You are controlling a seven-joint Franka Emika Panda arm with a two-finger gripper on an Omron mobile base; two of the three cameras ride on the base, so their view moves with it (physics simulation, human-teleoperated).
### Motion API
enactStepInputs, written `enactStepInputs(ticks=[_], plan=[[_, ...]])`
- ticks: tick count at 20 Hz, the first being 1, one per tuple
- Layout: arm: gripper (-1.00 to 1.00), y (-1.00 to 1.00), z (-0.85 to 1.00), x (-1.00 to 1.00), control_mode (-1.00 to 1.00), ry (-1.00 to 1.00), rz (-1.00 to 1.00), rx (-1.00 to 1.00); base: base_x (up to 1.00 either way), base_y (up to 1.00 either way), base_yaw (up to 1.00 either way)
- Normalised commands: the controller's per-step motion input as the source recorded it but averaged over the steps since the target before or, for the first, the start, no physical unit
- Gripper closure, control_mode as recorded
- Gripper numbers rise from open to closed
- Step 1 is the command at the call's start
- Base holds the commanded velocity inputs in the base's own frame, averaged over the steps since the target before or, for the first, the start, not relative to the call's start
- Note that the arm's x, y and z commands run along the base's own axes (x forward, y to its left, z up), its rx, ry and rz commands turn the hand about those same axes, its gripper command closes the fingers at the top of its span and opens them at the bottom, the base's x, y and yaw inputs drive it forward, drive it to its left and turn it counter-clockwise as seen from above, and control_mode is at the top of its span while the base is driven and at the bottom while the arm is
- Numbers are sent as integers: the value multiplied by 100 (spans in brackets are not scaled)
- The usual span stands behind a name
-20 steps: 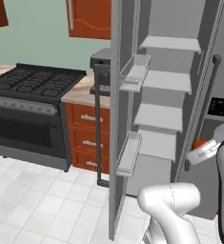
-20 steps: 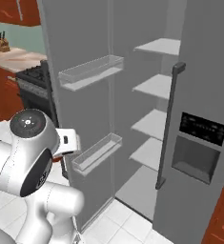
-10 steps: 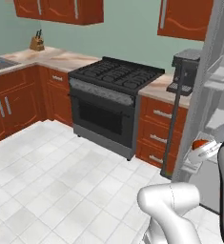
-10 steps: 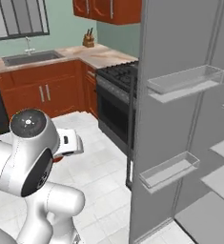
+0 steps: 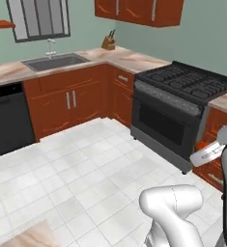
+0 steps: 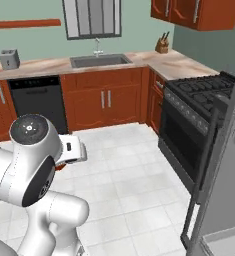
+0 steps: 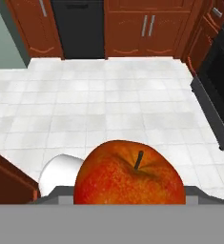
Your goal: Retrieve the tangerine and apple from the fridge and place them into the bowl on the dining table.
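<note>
1. The fridge (image 6: 224, 165) stands at the right edge of the right base view, its door open; I judge the base has turned from it to head for the bowl.
2. The arm (image 6: 34, 170) is folded close over its base, clear of the fridge.
3. The claw (image 7: 130, 202) pinches the apple (image 7: 130, 178), stem up, carried well away from the fridge, above the tiled floor (image 7: 108, 95).

The 2 base cameras are looking forward and down from behind the arm, 1 at each side, both taking in the tiled floor (image 5: 86, 164), the sink (image 6: 95, 61) worktop and the stove (image 5: 182, 96). The hand camera is pointing down at the floor, very near the apple (image 7: 130, 176)
</note>
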Motion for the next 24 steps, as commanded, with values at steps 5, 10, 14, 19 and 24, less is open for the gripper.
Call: enactStepInputs(ticks=[5, 10, 14, 19, 24], plan=[[100, 0, 0, 0, 100, 0, 0, 0, 100, 21, 26], [100, 0, 0, 0, 100, 0, 0, 0, 100, 11, 27], [100, 0, 0, 0, 100, 0, 0, 0, 93, 2, 62], [100, 0, 0, 0, 100, 0, 0, 0, 49, 3, 78], [100, 0, 0, 0, 100, 0, 0, 0, 29, 11, 83]])
